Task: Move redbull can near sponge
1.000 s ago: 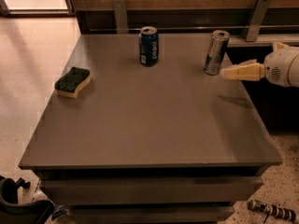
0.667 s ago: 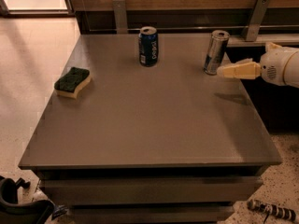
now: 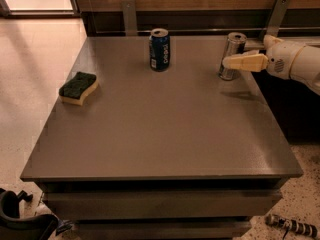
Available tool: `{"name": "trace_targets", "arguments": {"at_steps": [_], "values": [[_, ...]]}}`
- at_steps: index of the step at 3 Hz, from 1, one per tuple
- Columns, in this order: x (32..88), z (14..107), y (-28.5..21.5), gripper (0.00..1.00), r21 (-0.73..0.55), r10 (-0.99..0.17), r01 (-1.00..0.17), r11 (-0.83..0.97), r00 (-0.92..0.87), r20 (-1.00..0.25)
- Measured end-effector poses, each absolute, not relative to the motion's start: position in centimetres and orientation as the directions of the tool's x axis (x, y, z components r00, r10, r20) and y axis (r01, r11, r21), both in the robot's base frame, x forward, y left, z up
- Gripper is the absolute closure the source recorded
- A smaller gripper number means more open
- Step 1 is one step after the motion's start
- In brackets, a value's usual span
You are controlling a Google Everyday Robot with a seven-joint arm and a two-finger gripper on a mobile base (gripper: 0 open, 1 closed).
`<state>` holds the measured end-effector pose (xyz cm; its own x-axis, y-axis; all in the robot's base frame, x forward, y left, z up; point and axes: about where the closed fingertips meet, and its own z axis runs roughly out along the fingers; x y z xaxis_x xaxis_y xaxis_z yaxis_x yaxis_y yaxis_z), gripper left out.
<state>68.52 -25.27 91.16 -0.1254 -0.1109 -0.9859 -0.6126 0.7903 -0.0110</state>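
Note:
The redbull can (image 3: 233,44), slim and silver-grey, stands upright at the far right of the grey table (image 3: 165,129). My gripper (image 3: 230,57) reaches in from the right at the can's mid height. Its near finger (image 3: 247,62) crosses in front of the can, and the far finger shows to the right of it. The jaws stand open, not yet around the can. The sponge (image 3: 78,87), yellow with a dark green top, lies flat near the table's left edge, far from the can.
A wider dark blue Pepsi can (image 3: 160,49) stands upright at the back middle of the table. A wooden wall with metal brackets (image 3: 129,15) runs behind the table. Part of the robot base (image 3: 22,219) shows at the lower left.
My gripper has moved left, closer to the redbull can, not yet around it. The can, the Pepsi can and the sponge have not moved.

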Motion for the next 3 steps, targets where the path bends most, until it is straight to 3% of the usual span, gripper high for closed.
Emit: {"name": "trace_targets", "arguments": {"at_steps": [2, 3], "values": [[71.3, 91.9, -23.7, 0.00, 0.014, -0.023, -0.676, 0.737, -0.046, -0.999], [72.1, 90.1, -22.7, 0.14, 0.039, 0.012, -0.700, 0.713, -0.044, -0.999]]}}
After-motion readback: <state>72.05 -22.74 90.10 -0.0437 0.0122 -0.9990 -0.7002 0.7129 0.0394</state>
